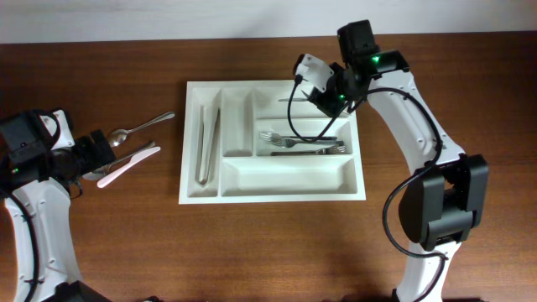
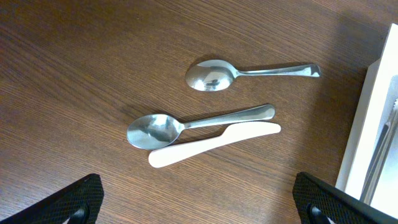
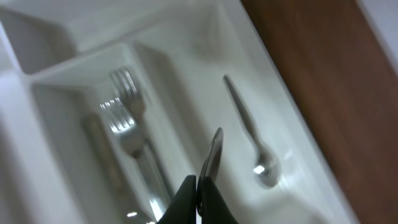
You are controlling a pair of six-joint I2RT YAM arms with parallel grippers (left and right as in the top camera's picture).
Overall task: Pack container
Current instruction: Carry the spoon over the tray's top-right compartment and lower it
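**Cutlery tray** (image 1: 285, 178): white plastic, rectangular, lying flat at the middle of the brown wooden table (image 1: 252, 252). It has five compartments, two narrow upright ones on its left and three long horizontal ones stacked on its right.
- Leftmost upright compartment: one pair of metal tongs (image 1: 207, 143), lying lengthwise.
- Middle horizontal compartment: metal forks (image 1: 298, 143) lying on their sides, some with tines toward the upright compartments, another with tines toward the tray's right edge. The exact count is unclear.
- Top horizontal compartment: one small metal spoon (image 3: 249, 137), seen in the right wrist view, lying along the compartment floor.

**Right gripper** (image 1: 323, 101): hangs over the top horizontal compartment with its fingers pressed together. In the wrist view a thin grey sliver stands out from the closed tips. Whether that is a held utensil or part of the fingers cannot be told.

**Left gripper** (image 1: 105, 151): sits to the left of the tray, well apart from it, above the loose cutlery. Its jaws are spread wide and hold nothing.

**Loose items on the table, left of the tray:**
- One metal teaspoon (image 2: 249, 71), bowl up, lying apart from the others.
- A second metal spoon (image 2: 199, 122), bowl up.
- One white plastic knife (image 2: 214, 143), just beside the second spoon and roughly parallel to it, touching or nearly touching.
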